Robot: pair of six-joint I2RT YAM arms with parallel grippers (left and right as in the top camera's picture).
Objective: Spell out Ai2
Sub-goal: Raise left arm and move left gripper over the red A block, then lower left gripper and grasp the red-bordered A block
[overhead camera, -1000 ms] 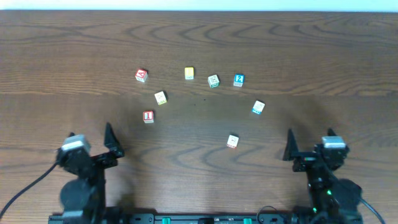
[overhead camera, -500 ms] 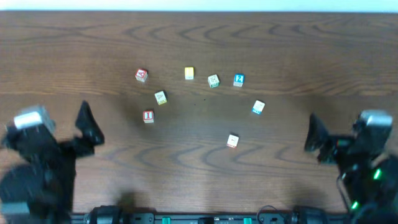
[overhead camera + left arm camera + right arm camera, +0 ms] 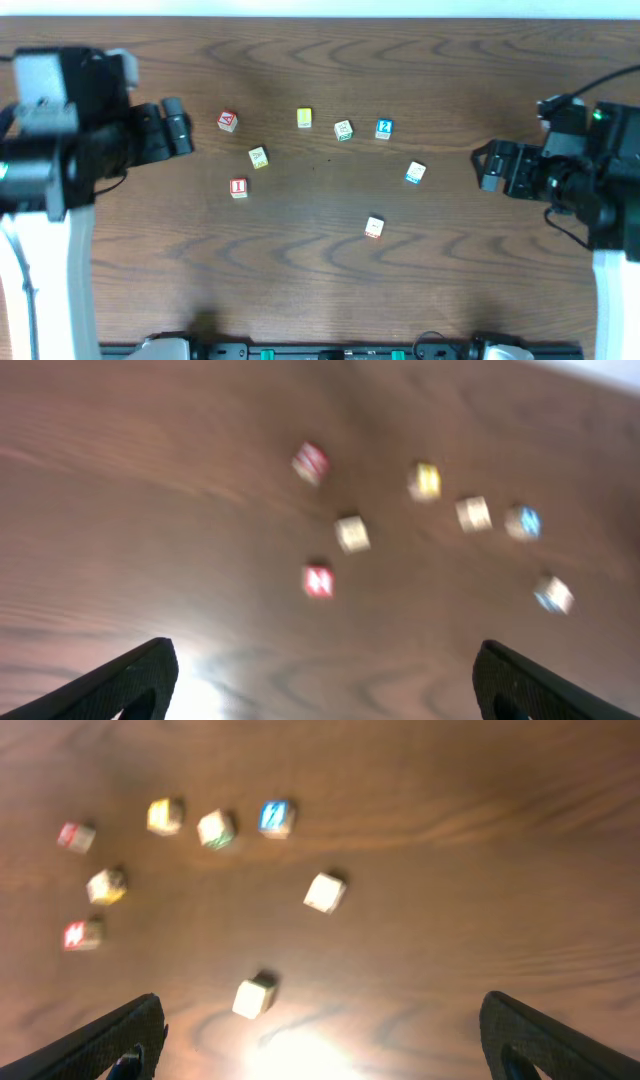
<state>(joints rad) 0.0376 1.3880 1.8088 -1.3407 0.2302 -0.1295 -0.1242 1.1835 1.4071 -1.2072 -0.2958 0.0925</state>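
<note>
Several small letter and number cubes lie scattered on the wooden table. A red cube sits at the upper left, a red "1" cube below it, a pale yellow cube between them. A yellow cube, a green-marked cube and a blue "2" cube form a row. A blue-edged white cube and a white cube lie lower right. My left gripper is open, raised left of the cubes. My right gripper is open, raised right of them. Both hold nothing.
The wooden table runs across the whole view, with its far edge at the top. The wrist views are blurred; the left wrist view shows the red "1" cube, the right wrist view the white cube.
Both arms have risen from the front edge and swung outward and up the table, the left to the far left, the right to the far right. The cubes have not moved.
</note>
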